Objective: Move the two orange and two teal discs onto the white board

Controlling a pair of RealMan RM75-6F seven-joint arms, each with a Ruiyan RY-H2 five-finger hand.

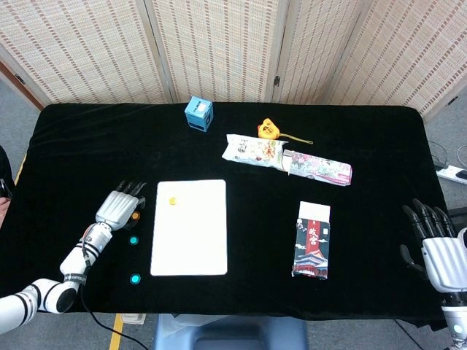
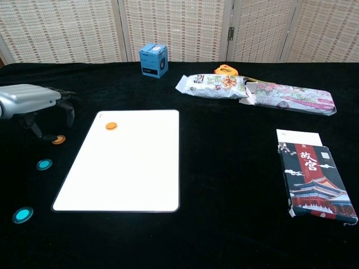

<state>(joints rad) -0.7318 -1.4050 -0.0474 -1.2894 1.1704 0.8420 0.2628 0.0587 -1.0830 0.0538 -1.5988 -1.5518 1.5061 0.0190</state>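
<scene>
The black cloth table cover [image 2: 224, 224] is matt, with a soft, velvet-like nap. At the lower left centre of the frame, the white rectangular board [image 2: 126, 168] shows a smooth, flat, evenly matt face. The orange disc on the board [image 2: 111, 126] and the two teal discs [image 2: 44, 165] [image 2: 22, 214] at the far left look like smooth plastic with a slight sheen. The left hand [image 2: 31, 106] has a smooth silver-grey shell, metal or painted plastic. The glossy printed snack packet [image 2: 212, 86] at upper centre is crinkled film. The dark printed flat box [image 2: 314, 179] at right looks like coated card. The backdrop screens [image 2: 61, 28] look woven and rough.
</scene>
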